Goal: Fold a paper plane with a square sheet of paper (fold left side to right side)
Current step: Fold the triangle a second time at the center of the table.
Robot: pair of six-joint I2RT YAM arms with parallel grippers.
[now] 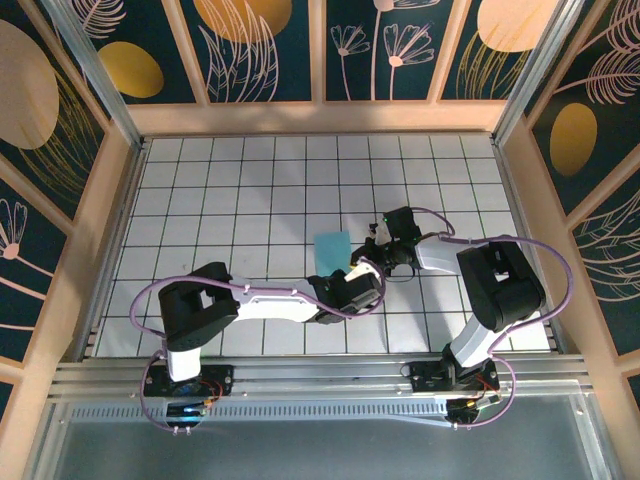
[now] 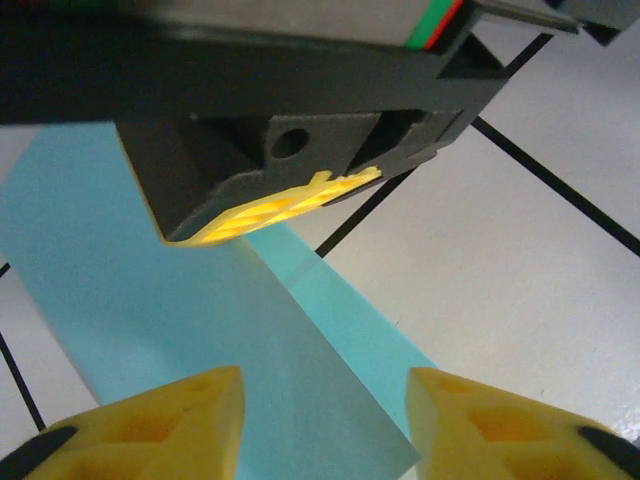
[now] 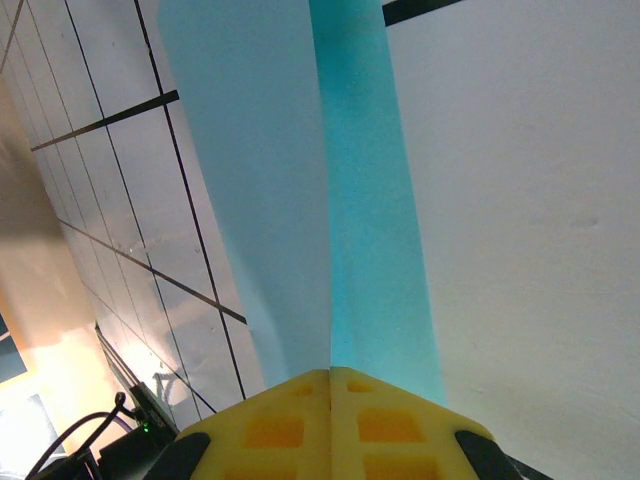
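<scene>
Your right gripper (image 3: 330, 372) pinches the part-folded square sheet of paper (image 1: 331, 247) at centre frame, likely anchoring the crease, while your left gripper (image 2: 325, 400) hangs half-open over its edge.

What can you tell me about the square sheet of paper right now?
The square sheet of paper is thin, plain light teal, lying on the white tiled table between the arms' ends. It is partly folded: a paler flap covers most of it, leaving a deeper teal strip bare along one side. The right gripper, shut, meets it at the flap's edge; whether it pinches or presses is unclear. The left gripper stands open astride a corner, apparently not touching.
</scene>
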